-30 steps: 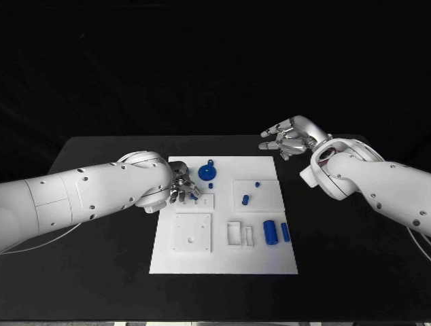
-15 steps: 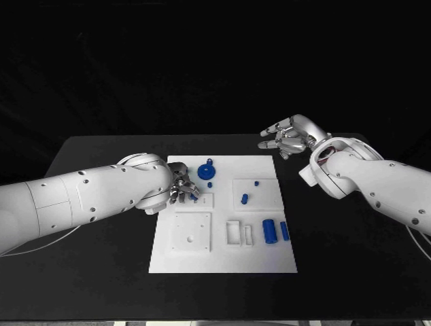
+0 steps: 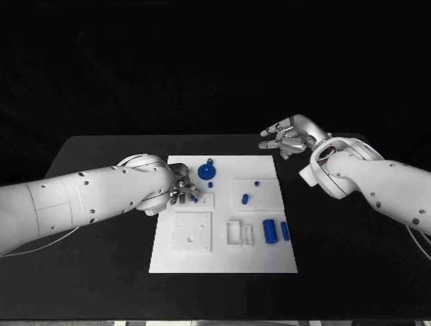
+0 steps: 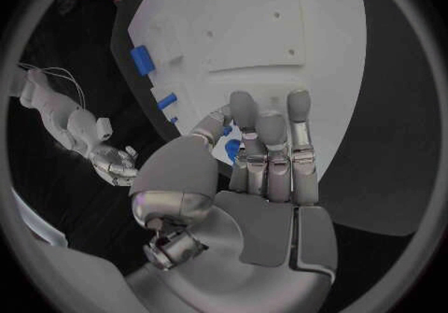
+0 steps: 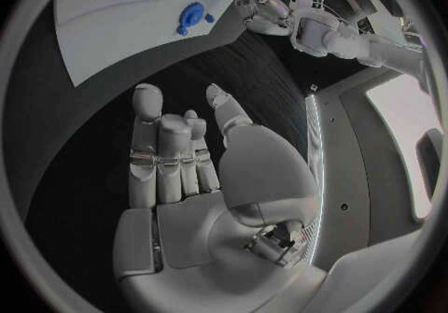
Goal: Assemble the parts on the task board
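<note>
On the black table (image 3: 98,272) the white task board (image 3: 226,261) is lying lengthwise between the two arms. Left hand (image 3: 183,189) is working over the board's left edge, partway up; the left wrist view shows its fingers (image 4: 271,145) curling together round a small blue part (image 4: 232,150), thumb closing from the side, so it is gripping that piece. How firm the pinch is, cannot tell.

Right hand (image 3: 292,138) is hanging off the board beyond its far right corner, fingers loosely apart, holding nothing; its palm is facing bare table in the right wrist view.

Other blue parts are sitting on the board: a round wheel-like piece (image 3: 208,170) near the far edge, a short peg (image 3: 245,199) in the raised square right of centre, a thick cylinder (image 3: 270,231) and a thin bar (image 3: 285,231) nearer the robot.

Judging the step: left hand is holding its part nearly still over the board.

Risks from here: the piece is small and mostly hidden by the fingers, so it could be tilting unseen and jam at the socket, or slip out if the pinch loosens. The hand is also close to the wheel piece and could nudge it.
</note>
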Controlling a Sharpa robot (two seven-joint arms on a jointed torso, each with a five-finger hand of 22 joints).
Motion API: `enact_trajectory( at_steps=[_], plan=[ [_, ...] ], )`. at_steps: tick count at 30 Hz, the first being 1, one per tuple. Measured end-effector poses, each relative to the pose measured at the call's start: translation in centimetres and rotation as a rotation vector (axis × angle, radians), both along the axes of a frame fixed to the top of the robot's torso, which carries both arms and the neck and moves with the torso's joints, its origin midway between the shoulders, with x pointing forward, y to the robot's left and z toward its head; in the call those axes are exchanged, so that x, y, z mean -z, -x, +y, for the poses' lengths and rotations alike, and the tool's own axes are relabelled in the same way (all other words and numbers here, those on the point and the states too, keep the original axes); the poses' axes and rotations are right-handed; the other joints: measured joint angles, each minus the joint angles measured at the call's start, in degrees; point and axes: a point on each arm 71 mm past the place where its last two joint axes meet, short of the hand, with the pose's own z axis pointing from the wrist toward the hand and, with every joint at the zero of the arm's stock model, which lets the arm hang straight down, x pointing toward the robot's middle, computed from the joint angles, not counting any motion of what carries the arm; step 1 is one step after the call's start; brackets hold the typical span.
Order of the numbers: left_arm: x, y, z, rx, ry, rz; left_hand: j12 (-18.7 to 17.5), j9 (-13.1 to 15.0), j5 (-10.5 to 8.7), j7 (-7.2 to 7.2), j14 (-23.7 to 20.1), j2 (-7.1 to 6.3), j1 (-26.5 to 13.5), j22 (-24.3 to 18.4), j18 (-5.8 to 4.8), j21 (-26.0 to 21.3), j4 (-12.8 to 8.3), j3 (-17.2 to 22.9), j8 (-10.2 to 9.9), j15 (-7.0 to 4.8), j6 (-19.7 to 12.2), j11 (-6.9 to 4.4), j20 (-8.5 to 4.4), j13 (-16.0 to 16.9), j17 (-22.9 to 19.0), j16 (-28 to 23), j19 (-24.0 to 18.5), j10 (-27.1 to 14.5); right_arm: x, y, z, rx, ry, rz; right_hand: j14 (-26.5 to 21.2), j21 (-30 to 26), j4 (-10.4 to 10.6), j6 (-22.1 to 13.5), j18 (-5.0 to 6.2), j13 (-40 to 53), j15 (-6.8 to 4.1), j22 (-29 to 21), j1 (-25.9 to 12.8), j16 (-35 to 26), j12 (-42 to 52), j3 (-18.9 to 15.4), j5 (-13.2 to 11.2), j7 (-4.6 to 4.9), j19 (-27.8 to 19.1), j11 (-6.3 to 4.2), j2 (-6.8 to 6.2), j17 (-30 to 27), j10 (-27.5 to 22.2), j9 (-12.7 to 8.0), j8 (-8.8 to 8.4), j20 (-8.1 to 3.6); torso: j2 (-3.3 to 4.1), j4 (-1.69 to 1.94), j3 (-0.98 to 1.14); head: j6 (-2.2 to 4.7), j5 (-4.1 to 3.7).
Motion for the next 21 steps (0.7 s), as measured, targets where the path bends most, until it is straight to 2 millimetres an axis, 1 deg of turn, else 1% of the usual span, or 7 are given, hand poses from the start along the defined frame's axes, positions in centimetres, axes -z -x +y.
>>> enact_trajectory(
  at_steps=[1,2,3,5,10,13,21],
  plan=[
    [0.01,0.02,-0.01,0.002,-0.001,0.0,0.0,0.0,-0.52,0.0,0.0,0.0,0.0,0.0,0.0,0.0,-0.01,0.01,0.09,0.0,0.0,0.0,0.0,-0.01,-0.06,0.0,0.0,0.0,0.0,0.0,0.0,0.0,0.0,0.0,0.0,0.0,0.0,0.0,0.0,0.0,0.0,0.0,0.0,0.0,0.0,0.0,0.0,0.0,0.0,0.0,0.0,0.0,0.0,0.0,0.0,0.0,0.0,0.0,-0.01,0.0,0.01],
    [0.02,0.06,-0.02,0.004,-0.003,-0.001,0.0,0.0,-2.13,0.0,0.0,0.0,0.0,0.0,0.0,0.0,0.02,0.28,0.2,0.0,0.0,0.0,0.0,-0.07,-0.08,0.0,0.0,0.0,0.0,0.0,0.0,0.0,0.0,0.0,0.0,0.0,0.0,0.0,0.0,0.0,0.0,0.0,0.0,0.0,0.0,0.0,0.0,0.0,0.0,0.0,0.0,0.0,0.0,0.0,0.0,0.0,-0.01,0.0,-0.01,-0.02,0.02],
    [0.04,0.08,-0.04,0.005,-0.005,-0.002,0.0,0.0,-2.88,0.0,0.0,0.0,0.0,0.0,0.0,-0.11,0.1,0.36,0.21,0.0,0.0,0.0,0.0,-0.11,-0.18,0.0,0.0,0.0,0.0,0.0,0.0,0.0,0.0,0.0,0.0,0.0,0.0,0.0,-0.01,0.0,0.0,0.0,-0.03,0.0,0.0,0.0,0.0,0.0,0.0,0.0,0.03,0.0,0.0,0.0,0.0,0.0,0.0,0.0,-0.01,-0.03,0.03],
    [0.08,0.12,-0.06,0.008,-0.008,-0.003,0.0,0.01,-3.68,0.0,0.0,0.07,0.14,0.0,0.0,-0.33,0.61,-0.12,0.21,0.01,0.0,0.0,-0.21,-0.25,-0.32,0.0,0.2,0.0,0.01,0.0,0.0,0.0,0.0,0.001,0.0,0.0,0.0,0.0,0.0,0.0,0.0,0.0,-0.2,0.0,0.0,0.0,0.0,0.0,0.0,0.0,0.2,0.0,0.0,0.0,0.0,0.0,0.0,0.0,-0.01,-0.04,0.04],
    [0.22,0.18,-0.05,0.013,-0.016,-0.008,0.0,0.01,-4.19,0.0,-0.01,0.0,0.48,-0.01,0.0,-0.32,1.12,-0.24,0.21,0.01,0.0,0.01,-0.21,-0.41,-0.51,0.0,0.21,-0.01,0.01,0.0,0.03,-0.001,0.0,0.001,0.0,0.0,-0.15,0.0,0.0,0.0,0.0,0.0,-0.22,0.0,0.0,0.15,0.0,0.0,0.0,0.0,0.22,0.0,0.0,0.0,0.0,0.0,0.0,-0.01,-0.01,-0.04,0.04],
    [0.27,0.2,-0.05,0.015,-0.02,-0.011,0.0,0.01,-4.85,0.0,-0.01,0.11,0.65,-0.01,0.0,-0.55,1.34,-0.46,0.21,0.01,0.0,0.01,0.0,-0.52,-0.62,0.0,0.42,-0.01,0.01,0.0,0.04,-0.002,0.0,0.001,0.0,0.0,-0.15,0.0,0.0,0.0,0.0,0.0,-0.22,0.0,0.0,0.15,0.0,0.0,0.0,0.0,0.22,0.0,0.0,0.01,0.0,0.0,0.0,-0.01,0.0,-0.02,0.03],
    [0.31,0.3,-0.11,0.021,-0.026,-0.016,0.0,0.23,-4.86,0.01,-0.01,-0.03,1.12,-0.01,0.0,-0.55,1.35,-0.47,0.19,0.01,0.01,0.01,0.0,-0.6,-0.75,-0.01,0.41,-0.01,0.02,-0.01,0.03,-0.002,0.0,0.002,0.0,0.0,-0.15,0.01,0.0,0.0,0.0,0.0,-0.22,0.0,0.0,0.15,0.29,-0.01,0.0,0.0,0.22,-0.01,0.0,0.01,0.0,0.0,0.01,-0.03,0.03,-0.07,-0.02]
  ],
)
